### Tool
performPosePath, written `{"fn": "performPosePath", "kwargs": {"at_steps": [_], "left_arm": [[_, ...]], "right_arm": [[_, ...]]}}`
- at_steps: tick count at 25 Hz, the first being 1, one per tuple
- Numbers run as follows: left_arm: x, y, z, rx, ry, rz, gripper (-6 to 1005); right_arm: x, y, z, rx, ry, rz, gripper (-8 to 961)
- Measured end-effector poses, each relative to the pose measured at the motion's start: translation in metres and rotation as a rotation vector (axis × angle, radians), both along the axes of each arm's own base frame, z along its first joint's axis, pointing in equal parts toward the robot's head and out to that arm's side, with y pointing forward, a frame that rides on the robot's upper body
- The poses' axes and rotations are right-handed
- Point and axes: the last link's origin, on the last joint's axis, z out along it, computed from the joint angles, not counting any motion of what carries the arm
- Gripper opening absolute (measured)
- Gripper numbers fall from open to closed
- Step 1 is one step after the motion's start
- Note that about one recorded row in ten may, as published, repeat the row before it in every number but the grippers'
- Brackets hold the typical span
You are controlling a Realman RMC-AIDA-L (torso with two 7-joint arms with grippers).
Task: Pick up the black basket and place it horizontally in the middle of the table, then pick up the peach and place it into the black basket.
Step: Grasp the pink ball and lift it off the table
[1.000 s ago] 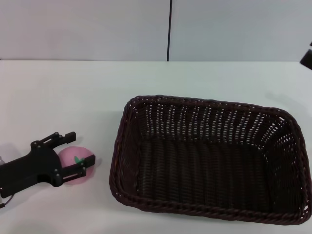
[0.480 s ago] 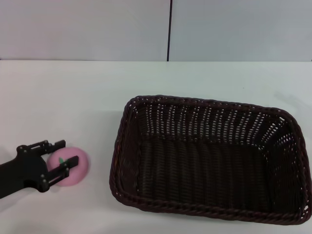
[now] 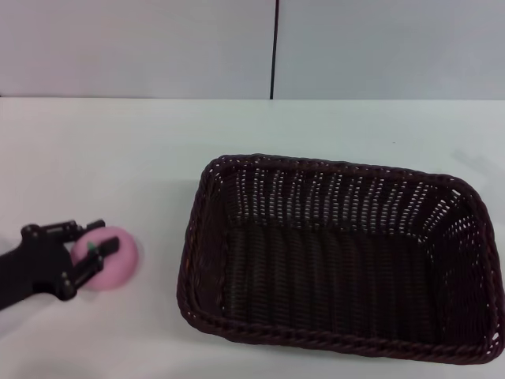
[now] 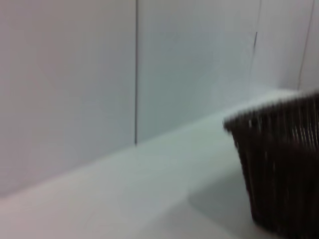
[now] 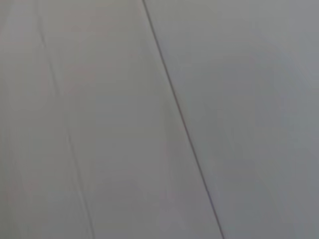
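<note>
At about eight o'clock on the wide plain white table (image 3: 118,150) I have my left gripper (image 3: 88,244) closing at the small pink ball-like peach (image 3: 110,258), both black fingers against the side of the fruit nearest the gripper. I read that as not yet a grasp on the peach, which sits on the tabletop. A tiny green leaf mark shows on its top beside the near finger, and the skin looks smooth and evenly pink.

Over at four o'clock, well apart from the peach, the large rectangular black basket of woven wicker (image 3: 339,257) lies with its long side across the table. It is very dark brown-black, with rounded corners, a braided rim and sloping openwork sides that let light through; its inside shows only dark weave. My left wrist camera catches one rounded corner of the basket (image 4: 279,164) standing on the white surface. I cannot see my right gripper in any view; its wrist camera shows only pale grey panels.
</note>
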Motion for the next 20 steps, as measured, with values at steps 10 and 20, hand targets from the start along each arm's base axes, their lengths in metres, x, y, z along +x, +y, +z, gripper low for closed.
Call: {"fn": "performPosePath", "kwargs": {"at_steps": [10, 20], "left_arm": [[0.043, 0.018, 0.033, 0.15, -0.265, -0.161, 285], [0.056, 0.039, 0.025, 0.11, -0.239, -0.194, 10]], "right_arm": [[0.007, 0.0, -0.011, 0.017, 0.039, -0.032, 618], [0.005, -0.002, -0.018, 0.006, 0.061, -0.018, 618]]}}
